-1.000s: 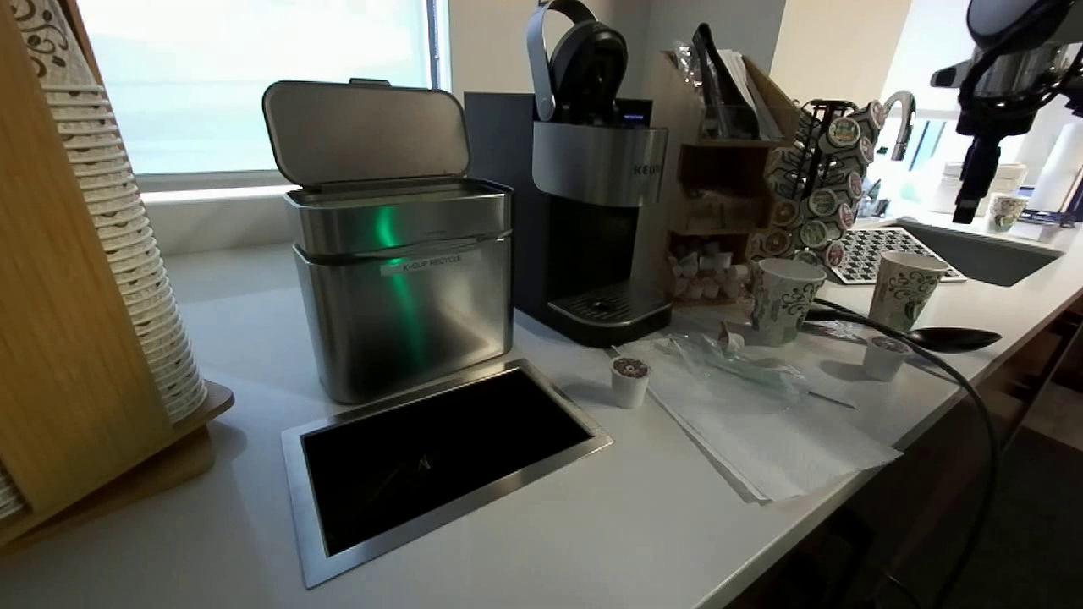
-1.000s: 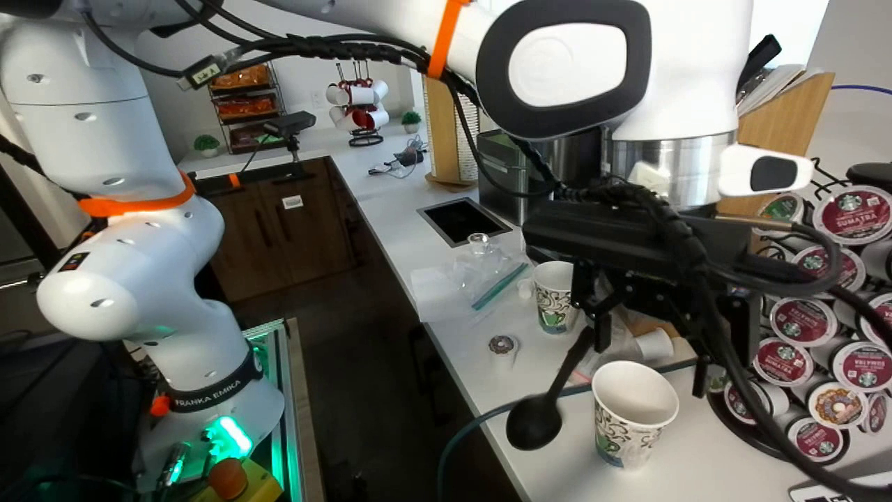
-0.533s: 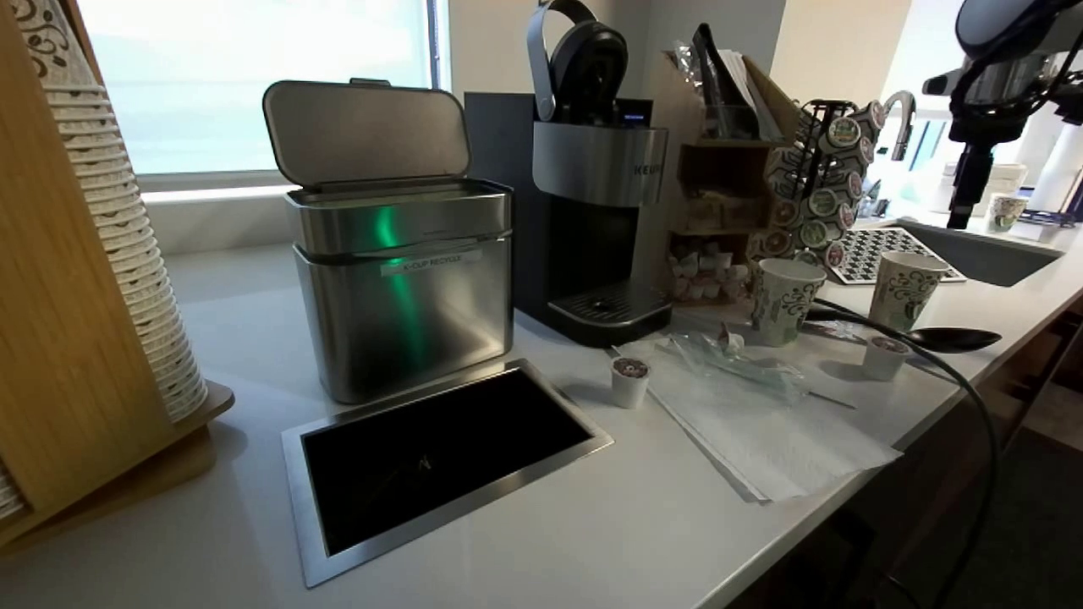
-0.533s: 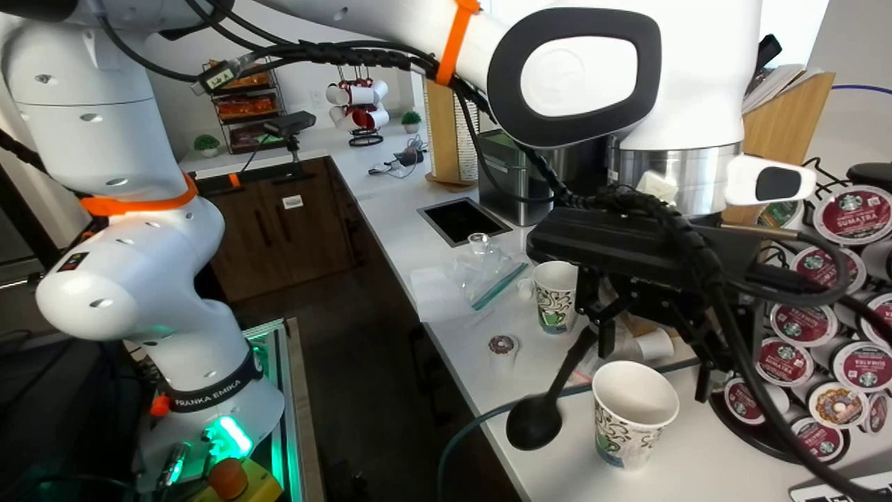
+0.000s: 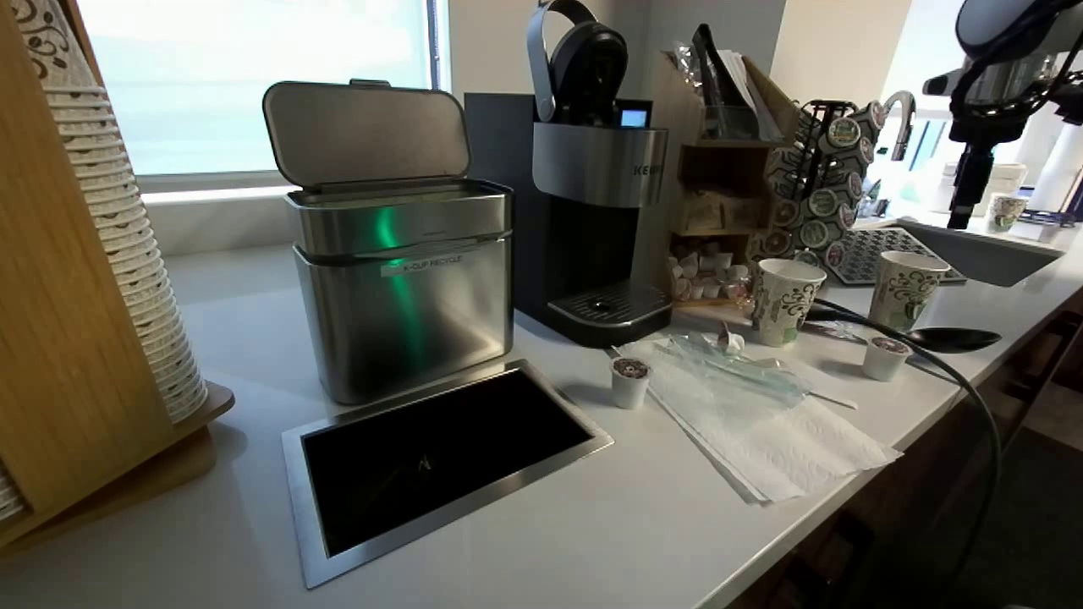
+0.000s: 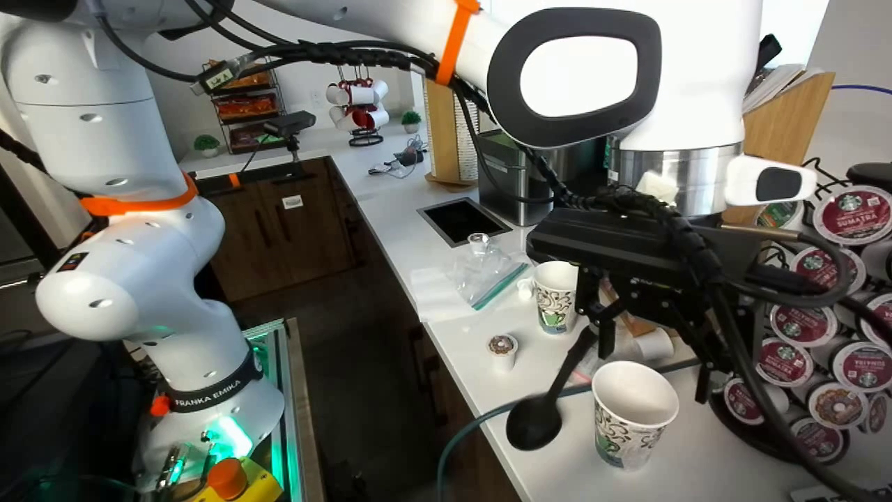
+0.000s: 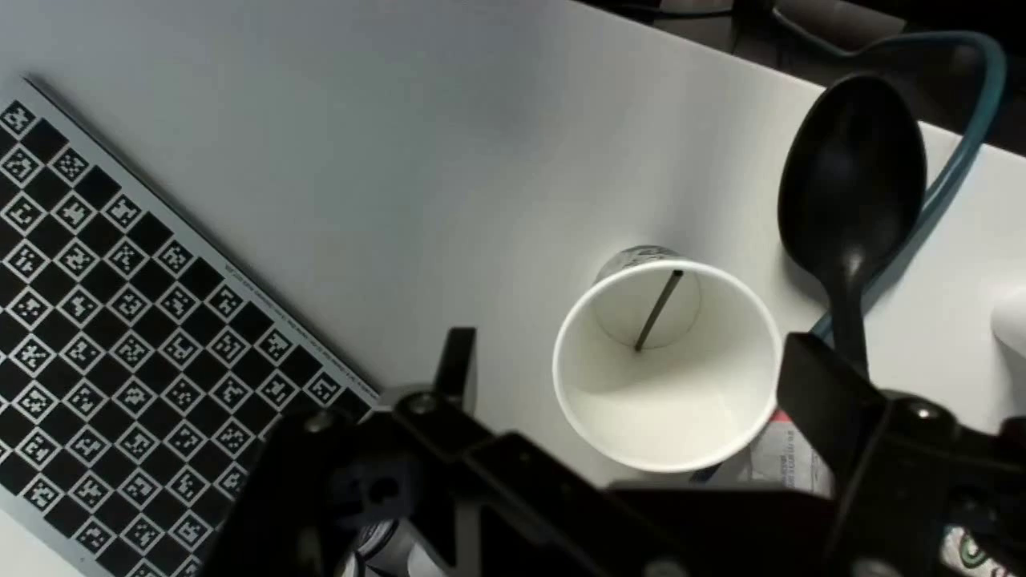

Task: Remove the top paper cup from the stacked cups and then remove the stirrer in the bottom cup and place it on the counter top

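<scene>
Our gripper stands wide and holds nothing; below it, the bottom cup contains the stirrer — thin, probably light, perhaps slippery. We would pinch its upper end gently, because the cup should dent easily.

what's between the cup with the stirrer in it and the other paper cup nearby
A black spoon's handle, a blue-grey cable and part of a red-edged packet show between the white cup with the stirrer and the other paper cup, in an exterior view.
</scene>
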Tool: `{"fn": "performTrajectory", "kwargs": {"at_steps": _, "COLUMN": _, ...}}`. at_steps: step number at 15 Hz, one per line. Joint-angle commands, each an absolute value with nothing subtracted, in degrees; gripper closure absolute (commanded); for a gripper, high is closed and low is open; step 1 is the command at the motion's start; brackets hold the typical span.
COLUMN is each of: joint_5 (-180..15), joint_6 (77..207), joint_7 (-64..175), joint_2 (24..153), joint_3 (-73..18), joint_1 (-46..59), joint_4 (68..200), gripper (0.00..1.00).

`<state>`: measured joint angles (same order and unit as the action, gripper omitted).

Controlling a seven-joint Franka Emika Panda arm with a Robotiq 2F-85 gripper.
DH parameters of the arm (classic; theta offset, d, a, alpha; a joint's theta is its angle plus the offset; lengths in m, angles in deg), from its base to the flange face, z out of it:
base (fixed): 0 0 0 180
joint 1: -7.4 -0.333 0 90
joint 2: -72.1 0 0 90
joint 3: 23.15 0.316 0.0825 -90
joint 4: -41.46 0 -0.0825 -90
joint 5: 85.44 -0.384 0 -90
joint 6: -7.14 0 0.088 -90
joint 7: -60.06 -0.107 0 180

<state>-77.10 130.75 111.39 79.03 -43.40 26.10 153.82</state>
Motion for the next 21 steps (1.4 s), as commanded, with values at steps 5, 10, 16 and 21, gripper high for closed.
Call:
{"fn": "performTrajectory", "kwargs": {"at_steps": 5, "joint_5": -78.19, "joint_6": 131.40, "joint_7": 113.36, "joint_2": 79.90, "joint_3": -41.89, "joint_1": 27.30, "joint_4": 152.46, "gripper": 0.00}}
{"fn": "performTrajectory", "kwargs": {"at_steps": 10, "joint_5": -77.25, "joint_6": 132.27, "joint_7": 112.81, "joint_2": 79.76, "joint_3": -40.68, "joint_1": 26.71, "joint_4": 152.88, "gripper": 0.00}}
{"fn": "performTrajectory", "kwargs": {"at_steps": 16, "joint_5": -76.90, "joint_6": 136.33, "joint_7": 109.40, "joint_2": 78.17, "joint_3": -38.78, "joint_1": 25.53, "joint_4": 156.40, "gripper": 0.17}}
{"fn": "performTrajectory", "kwargs": {"at_steps": 21, "joint_5": -75.91, "joint_6": 136.43, "joint_7": 104.89, "joint_2": 76.22, "joint_3": -37.59, "joint_1": 24.33, "joint_4": 161.71, "gripper": 0.26}}
